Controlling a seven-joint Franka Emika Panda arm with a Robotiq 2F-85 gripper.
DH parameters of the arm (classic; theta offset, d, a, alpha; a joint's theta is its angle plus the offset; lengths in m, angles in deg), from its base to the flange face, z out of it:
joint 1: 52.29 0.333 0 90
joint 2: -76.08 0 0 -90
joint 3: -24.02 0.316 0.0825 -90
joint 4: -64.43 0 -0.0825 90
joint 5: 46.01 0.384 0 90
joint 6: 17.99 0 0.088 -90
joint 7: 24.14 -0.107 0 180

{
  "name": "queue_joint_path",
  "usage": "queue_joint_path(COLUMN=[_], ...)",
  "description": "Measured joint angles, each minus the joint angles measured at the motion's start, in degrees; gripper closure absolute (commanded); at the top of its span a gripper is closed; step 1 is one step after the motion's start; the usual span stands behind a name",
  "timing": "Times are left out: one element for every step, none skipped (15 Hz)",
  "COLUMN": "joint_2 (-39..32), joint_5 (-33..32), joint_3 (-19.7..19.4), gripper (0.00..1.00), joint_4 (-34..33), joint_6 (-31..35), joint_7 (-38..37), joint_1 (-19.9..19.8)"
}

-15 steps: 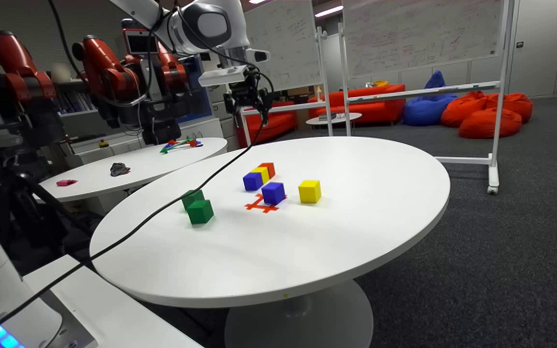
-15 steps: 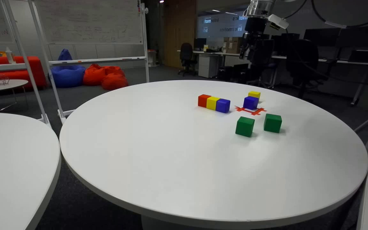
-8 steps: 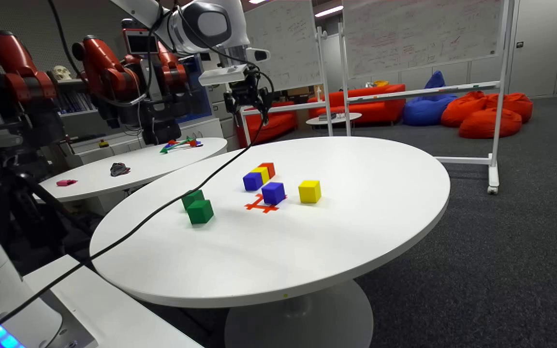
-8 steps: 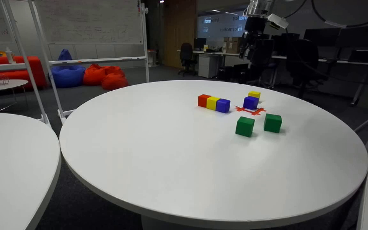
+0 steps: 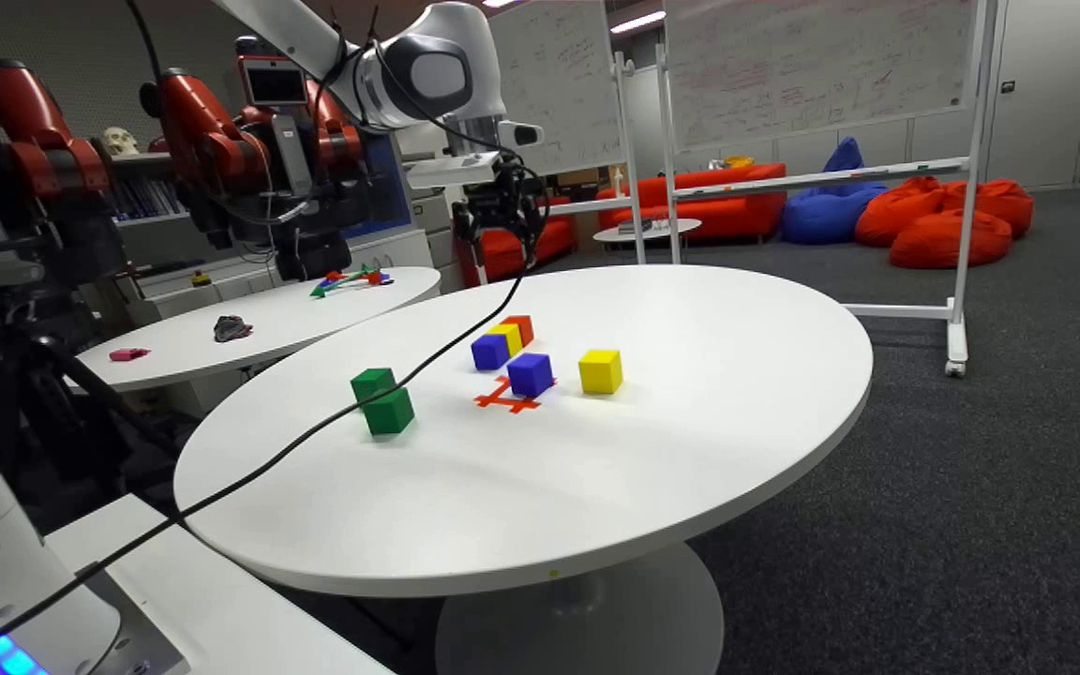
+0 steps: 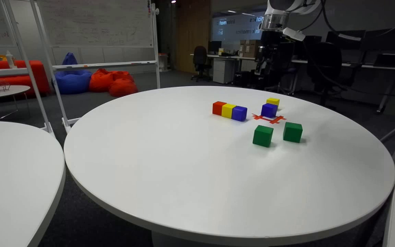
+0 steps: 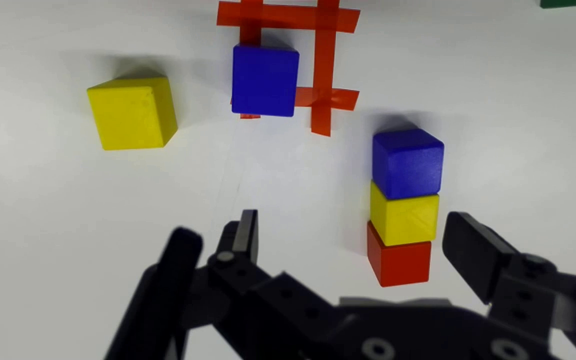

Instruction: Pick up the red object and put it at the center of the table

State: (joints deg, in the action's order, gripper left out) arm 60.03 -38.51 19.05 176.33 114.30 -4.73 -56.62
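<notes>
Both exterior views share the round table point(image 5: 615, 478), facing it from different sides. The wrist view, nearer, looks down.

Dark floor point(image 5: 990, 487); scribbled whiteboards point(image 5: 821, 70) on frames point(image 5: 957, 339); red sofa point(image 5: 737, 211), blue beanbag point(image 5: 819, 216) behind; ceiling light point(image 5: 638, 22) on.

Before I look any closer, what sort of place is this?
Most likely a robotics lab, perhaps doubling as an office: there are red robot arms in the background, written-on whiteboards, and computer monitors further back.
</notes>
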Motion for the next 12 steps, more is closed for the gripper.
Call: queue_joint_path(joint_2=[-1.51, -2.99, -4.42, -5.72, -6.82, -7.64, -8.09, -8.23, -8.24, -8.25, -8.25, -8.26], joint_5=[0.0, 0.0, -0.02, -0.04, -0.04, -0.04, -0.04, -0.04, -0.04, -0.04, -0.04, -0.15], joint_3=[0.0, 0.01, 0.03, 0.04, 0.06, 0.11, 0.16, 0.25, 0.32, 0.35, 0.37, 0.4], gripper=[0.0, 0.0, 0.0, 0.0, 0.0, 0.0, 0.0, 0.0, 0.0, 0.0, 0.0, 0.0], joint_4=[-1.0, -2.03, -3.06, -4.07, -4.99, -5.77, -6.26, -6.52, -6.67, -6.77, -6.82, -6.82], joint_6=[-0.12, -0.3, -0.57, -0.91, -1.23, -1.74, -2.03, -2.14, -2.22, -2.27, -2.28, -2.28], joint_7=[0.0, 0.0, 0.0, 0.0, 0.0, -0.07, -0.4, -0.71, -0.86, -0.95, -0.99, -0.99], joint_1=[-0.29, -0.56, -0.82, -1.03, -1.19, -1.33, -1.41, -1.52, -1.6, -1.62, -1.63, -1.67])
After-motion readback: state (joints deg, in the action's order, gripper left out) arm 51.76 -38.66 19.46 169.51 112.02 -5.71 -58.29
